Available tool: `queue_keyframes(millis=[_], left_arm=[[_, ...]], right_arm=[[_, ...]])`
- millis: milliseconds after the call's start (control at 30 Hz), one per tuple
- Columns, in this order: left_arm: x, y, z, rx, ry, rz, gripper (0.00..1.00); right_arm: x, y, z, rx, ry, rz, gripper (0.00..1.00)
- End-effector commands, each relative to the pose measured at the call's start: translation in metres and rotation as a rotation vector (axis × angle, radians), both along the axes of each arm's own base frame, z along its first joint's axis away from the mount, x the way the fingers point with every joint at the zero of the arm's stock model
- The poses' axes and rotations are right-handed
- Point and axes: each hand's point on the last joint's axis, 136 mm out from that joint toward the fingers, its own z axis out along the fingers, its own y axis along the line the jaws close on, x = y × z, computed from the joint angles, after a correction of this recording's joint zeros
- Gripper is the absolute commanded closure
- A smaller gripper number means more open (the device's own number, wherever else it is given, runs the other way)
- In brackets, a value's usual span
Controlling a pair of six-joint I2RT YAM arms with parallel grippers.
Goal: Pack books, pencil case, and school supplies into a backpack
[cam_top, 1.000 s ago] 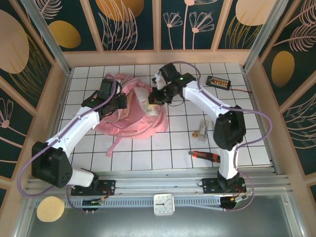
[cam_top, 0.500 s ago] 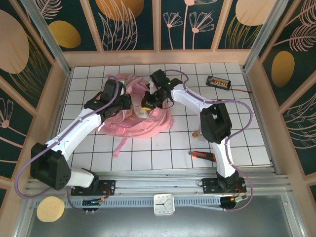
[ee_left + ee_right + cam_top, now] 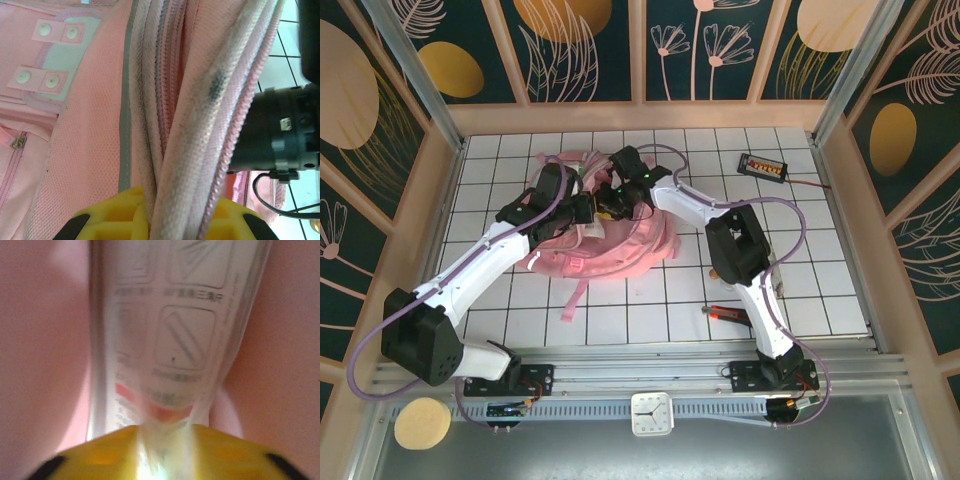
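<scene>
step: seat white supplies pack (image 3: 165, 340) inside backpack (image 3: 620, 255) | left hand (image 3: 165, 220) clamped on opening rim, hold taut | right hand (image 3: 160, 450) on pack, grip seemingly loosening, release deep

Backpack (image 3: 95, 150) of matt woven cloth; school supplies (image 3: 170, 340) seemingly glossy plastic wrap.

two white arms (image 3: 480, 262) with black joints, purple cables looped alongside, and yellow gripper pads (image 3: 120, 215).
</scene>
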Motion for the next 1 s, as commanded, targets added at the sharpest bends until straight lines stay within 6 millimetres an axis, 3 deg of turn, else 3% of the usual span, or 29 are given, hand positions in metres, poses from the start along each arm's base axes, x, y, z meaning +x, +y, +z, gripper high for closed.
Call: queue_keyframes(millis=[0, 167, 200, 500, 567, 633, 700, 733, 767, 900, 967], left_arm=[[0.003, -0.026, 0.032, -0.121, -0.089, -0.063, 1.0], [0.004, -0.02, 0.026, -0.097, -0.092, -0.035, 1.0], [0.004, -0.02, 0.024, -0.095, -0.089, -0.035, 1.0], [0.007, -0.021, 0.018, -0.107, -0.087, -0.02, 1.0], [0.006, -0.021, 0.018, -0.111, -0.082, -0.019, 0.79], [0.004, -0.019, 0.02, -0.119, -0.082, -0.008, 0.47], [-0.001, -0.014, 0.026, -0.134, -0.096, 0.008, 0.01], [-0.004, -0.012, 0.03, -0.141, -0.101, 0.016, 0.01], [-0.007, -0.008, 0.034, -0.151, -0.105, 0.03, 0.01], [-0.026, 0.016, 0.051, -0.177, -0.109, 0.131, 0.01], [-0.04, 0.032, 0.053, -0.183, -0.085, 0.201, 0.01]], right_arm=[[0.003, 0.0, 0.036, 0.055, -0.093, 0.013, 0.43], [-0.006, -0.022, 0.068, 0.033, -0.148, 0.025, 0.11], [-0.008, -0.029, 0.075, 0.024, -0.162, 0.021, 0.01], [-0.016, -0.105, 0.13, -0.037, -0.301, -0.095, 0.01], [-0.017, -0.128, 0.143, -0.064, -0.376, -0.144, 0.01], [-0.017, -0.147, 0.154, -0.047, -0.419, -0.176, 0.01], [-0.023, -0.156, 0.159, -0.014, -0.42, -0.194, 0.01], [-0.017, -0.168, 0.16, -0.003, -0.42, -0.223, 0.01], [-0.02, -0.168, 0.162, 0.02, -0.425, -0.207, 0.01], [-0.031, -0.154, 0.162, 0.048, -0.425, -0.131, 0.01], [-0.035, -0.148, 0.153, 0.025, -0.392, -0.095, 0.01]])
